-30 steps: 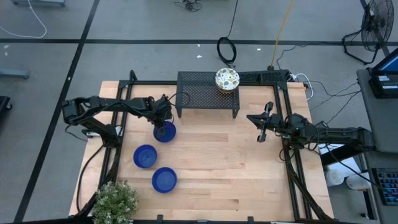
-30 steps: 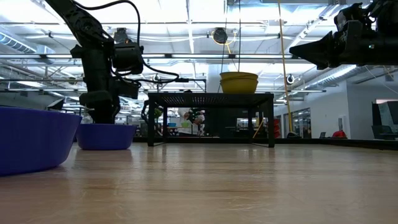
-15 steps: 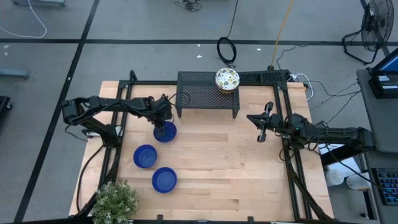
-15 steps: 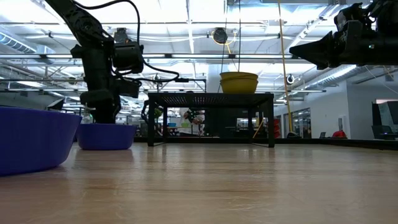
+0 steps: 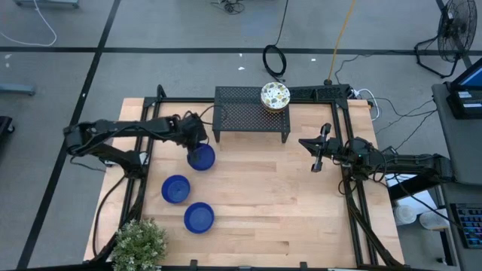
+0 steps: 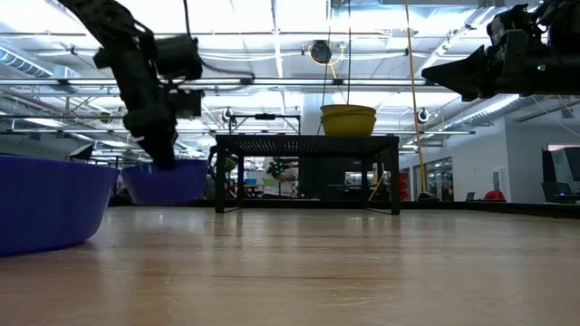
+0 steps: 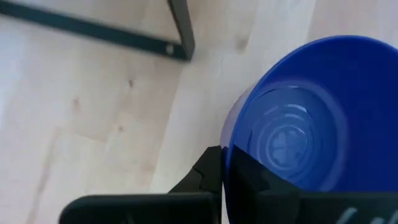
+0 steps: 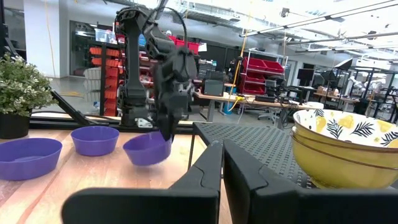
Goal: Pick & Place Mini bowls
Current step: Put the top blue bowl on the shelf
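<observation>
Bowl (image 5: 201,157) sat clamped by its rim in your left gripper (image 5: 193,143), tilted just off the table beside the rack's (image 5: 251,107) left leg; right gripper (image 5: 317,154), fingers together, waited far right.

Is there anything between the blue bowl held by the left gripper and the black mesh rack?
Nothing visible. The left gripper holds the blue bowl lifted and tilted beside the black mesh rack, with only bare table between. The stacked bowls sit on the rack's far end.
</observation>
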`<act>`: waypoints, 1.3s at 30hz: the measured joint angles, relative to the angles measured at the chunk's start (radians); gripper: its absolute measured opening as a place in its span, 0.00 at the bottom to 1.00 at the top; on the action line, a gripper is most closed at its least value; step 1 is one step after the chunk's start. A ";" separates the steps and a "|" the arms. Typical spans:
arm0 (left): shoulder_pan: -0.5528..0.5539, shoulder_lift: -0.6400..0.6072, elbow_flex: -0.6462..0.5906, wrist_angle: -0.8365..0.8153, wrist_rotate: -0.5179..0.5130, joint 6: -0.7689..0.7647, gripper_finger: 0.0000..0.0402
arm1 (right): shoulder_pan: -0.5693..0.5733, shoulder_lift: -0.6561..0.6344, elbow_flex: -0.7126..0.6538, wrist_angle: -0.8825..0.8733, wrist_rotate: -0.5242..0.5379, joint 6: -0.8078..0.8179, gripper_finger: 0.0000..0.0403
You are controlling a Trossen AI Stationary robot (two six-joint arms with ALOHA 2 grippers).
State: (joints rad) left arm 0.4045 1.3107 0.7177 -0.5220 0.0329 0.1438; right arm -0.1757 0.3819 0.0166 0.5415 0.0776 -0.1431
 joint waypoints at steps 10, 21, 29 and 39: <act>-0.039 -0.294 0.000 0.047 -0.028 -0.167 0.02 | 0.000 0.000 0.000 0.000 0.000 0.000 0.00; -0.037 -0.277 0.388 -0.068 -0.011 -0.377 0.02 | 0.000 0.000 0.000 0.000 0.000 0.000 0.00; 0.080 0.054 0.910 -0.407 -0.033 -0.227 0.02 | 0.000 0.000 0.000 0.000 0.000 0.000 0.00; 0.237 0.391 1.101 -0.557 0.070 -0.165 0.03 | 0.000 0.000 0.000 0.000 0.000 0.000 0.00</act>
State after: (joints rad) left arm 0.6420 1.7017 1.8187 -1.0795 0.1030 -0.0213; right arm -0.1760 0.3820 0.0166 0.5415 0.0776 -0.1429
